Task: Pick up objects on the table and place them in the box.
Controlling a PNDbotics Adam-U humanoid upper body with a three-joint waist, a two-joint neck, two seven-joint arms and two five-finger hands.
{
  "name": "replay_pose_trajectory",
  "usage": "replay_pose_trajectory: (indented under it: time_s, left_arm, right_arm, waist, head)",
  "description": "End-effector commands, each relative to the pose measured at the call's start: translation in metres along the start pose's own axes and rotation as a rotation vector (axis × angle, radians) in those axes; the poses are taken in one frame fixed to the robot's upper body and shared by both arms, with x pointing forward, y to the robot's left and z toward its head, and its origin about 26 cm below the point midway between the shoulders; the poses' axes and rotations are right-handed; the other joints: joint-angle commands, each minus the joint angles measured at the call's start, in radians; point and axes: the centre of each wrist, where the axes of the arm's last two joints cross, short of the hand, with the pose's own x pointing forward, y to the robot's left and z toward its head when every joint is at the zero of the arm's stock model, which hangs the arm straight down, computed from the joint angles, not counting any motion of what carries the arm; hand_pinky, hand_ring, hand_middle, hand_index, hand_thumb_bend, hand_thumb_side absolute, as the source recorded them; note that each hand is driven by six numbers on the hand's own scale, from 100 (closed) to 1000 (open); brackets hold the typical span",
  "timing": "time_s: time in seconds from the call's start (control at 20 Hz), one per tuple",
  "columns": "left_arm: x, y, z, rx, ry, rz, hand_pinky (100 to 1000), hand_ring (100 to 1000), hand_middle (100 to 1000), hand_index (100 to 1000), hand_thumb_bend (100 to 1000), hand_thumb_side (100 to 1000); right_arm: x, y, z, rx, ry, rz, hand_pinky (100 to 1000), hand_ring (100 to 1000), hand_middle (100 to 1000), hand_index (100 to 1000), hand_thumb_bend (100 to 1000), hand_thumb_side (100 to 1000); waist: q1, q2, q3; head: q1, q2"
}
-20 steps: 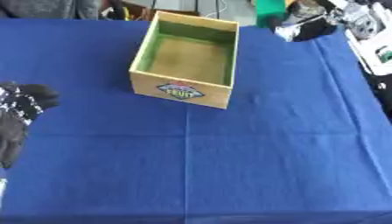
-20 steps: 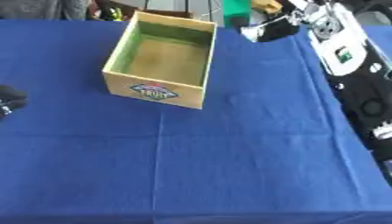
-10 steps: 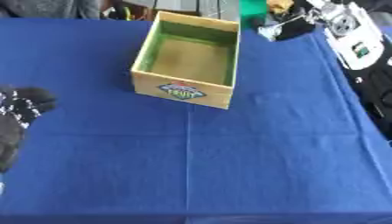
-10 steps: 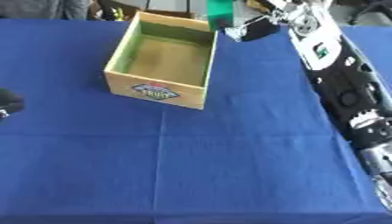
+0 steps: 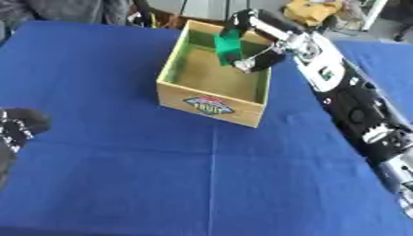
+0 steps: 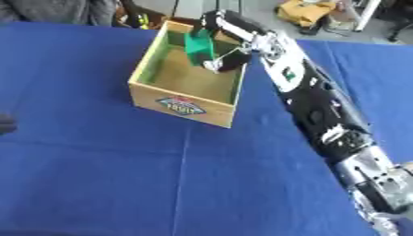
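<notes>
An open wooden box [image 5: 211, 107] with a green lining and a fruit label stands on the blue table at upper middle. My right arm reaches in from the lower right, and my right hand [image 5: 260, 56] hangs over the box's far right part, shut on a green object [image 5: 228, 45] held above the inside of the box. My left hand [image 5: 16, 130] hangs at the left edge with its fingers curled, holding nothing.
The blue cloth table [image 5: 161, 184] spreads around the box. Beyond its far edge are a yellow thing [image 5: 310, 10], dark clutter and part of a seated person [image 5: 64, 10]. My right arm [image 5: 355, 110] lies along the table's right side.
My right hand has swung left from the table's far right corner with the green object and now holds it over the box. The view has also shifted.
</notes>
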Motion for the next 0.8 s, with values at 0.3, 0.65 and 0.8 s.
replay_pose_trajectory:
  time_s: [0.3,0.65,0.8]
  left_arm:
    - [0.0093,-0.0002,-0.0058,-0.020,-0.030,-0.013,840,769,606,681,401,1000]
    - [0.0093,0.0003,-0.0053,-0.017,-0.029,-0.015,840,768,606,681,403,1000]
    - [0.0092,0.0007,-0.0048,-0.014,-0.028,-0.015,840,768,606,681,404,1000]
  right_arm:
    - [-0.0046,0.0029,-0.0024,0.090,0.016,0.075,754,779,641,855,100,106]
    - [-0.0050,0.0013,-0.0003,0.166,0.042,0.118,800,841,830,900,126,332]
    - [-0.0028,-0.0005,-0.0006,0.190,0.040,0.133,814,866,892,923,184,474]
  waist:
    - [0.003,-0.010,-0.002]
    - [0.001,-0.011,-0.015]
    - [0.001,-0.012,-0.020]
  head:
    - [-0.007,-0.014]
    - [-0.004,-0.016]
    - [-0.003,-0.019]
